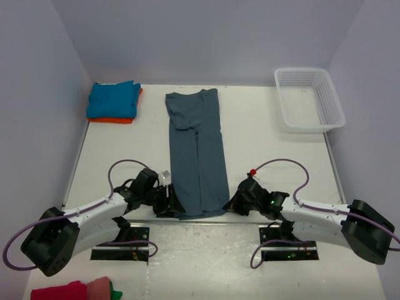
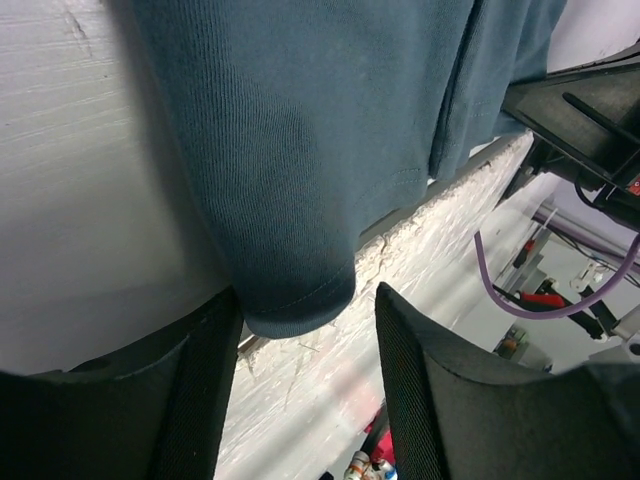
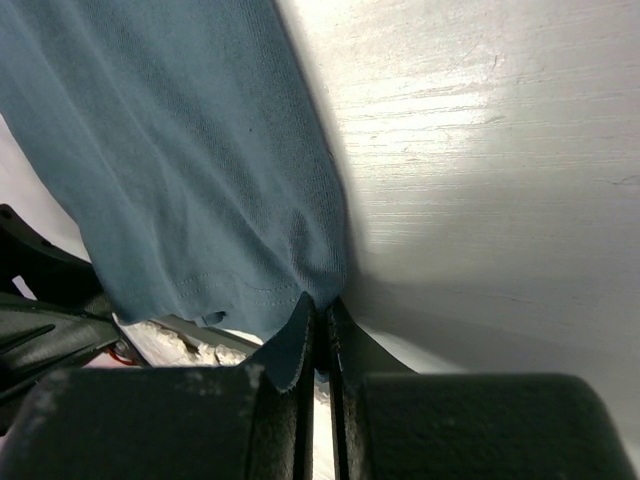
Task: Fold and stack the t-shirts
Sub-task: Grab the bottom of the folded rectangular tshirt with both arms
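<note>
The slate-blue t-shirt (image 1: 197, 150) lies as a long narrow strip down the middle of the table, its hem at the near edge. My left gripper (image 1: 170, 203) is at the hem's left corner. In the left wrist view the left gripper (image 2: 308, 330) stands open, and the shirt (image 2: 300, 150) has its corner hanging between the fingers, close to the left one. My right gripper (image 1: 232, 203) is at the hem's right corner; in its own view the right gripper (image 3: 322, 310) is shut on the shirt's (image 3: 200, 170) edge. The turquoise t-shirt (image 1: 112, 100) lies folded on the orange one (image 1: 119, 119) at the back left.
A white mesh basket (image 1: 309, 99) stands at the back right. Red and pink cloth (image 1: 69, 291) lies below the table's near edge at the bottom left. The rough front edge of the table (image 2: 440, 230) runs just under the hem.
</note>
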Robot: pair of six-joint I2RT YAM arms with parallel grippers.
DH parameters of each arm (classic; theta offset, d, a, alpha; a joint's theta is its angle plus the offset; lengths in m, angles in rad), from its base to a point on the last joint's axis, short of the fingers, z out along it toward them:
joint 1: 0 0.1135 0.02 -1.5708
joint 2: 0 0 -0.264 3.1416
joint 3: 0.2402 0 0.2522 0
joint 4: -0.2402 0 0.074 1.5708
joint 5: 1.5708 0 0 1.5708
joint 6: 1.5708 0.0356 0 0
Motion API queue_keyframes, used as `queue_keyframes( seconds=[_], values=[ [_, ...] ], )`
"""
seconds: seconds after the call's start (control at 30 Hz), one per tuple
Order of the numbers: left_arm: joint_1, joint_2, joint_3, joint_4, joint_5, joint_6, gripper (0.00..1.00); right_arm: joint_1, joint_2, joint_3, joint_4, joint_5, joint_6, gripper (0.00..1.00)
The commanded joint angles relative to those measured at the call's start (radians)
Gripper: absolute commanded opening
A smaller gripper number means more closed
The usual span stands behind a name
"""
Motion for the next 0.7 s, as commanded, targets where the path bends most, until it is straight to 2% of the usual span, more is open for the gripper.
queue_keyframes(
  seconds=[0.0, 0.4, 0.67],
  values=[
    [-0.005, 0.009, -0.02, 0.033, -0.014, -0.013, 0.56, 0.009, 0.012, -0.043, -0.133, 0.058, -0.006, 0.0],
    [-0.006, 0.021, -0.032, 0.049, -0.022, -0.022, 0.36, 0.009, 0.035, -0.046, -0.117, 0.052, -0.007, 0.0],
    [-0.006, 0.057, -0.052, 0.119, -0.018, -0.035, 0.31, 0.014, 0.039, -0.04, -0.119, 0.055, -0.009, 0.0]
  ],
)
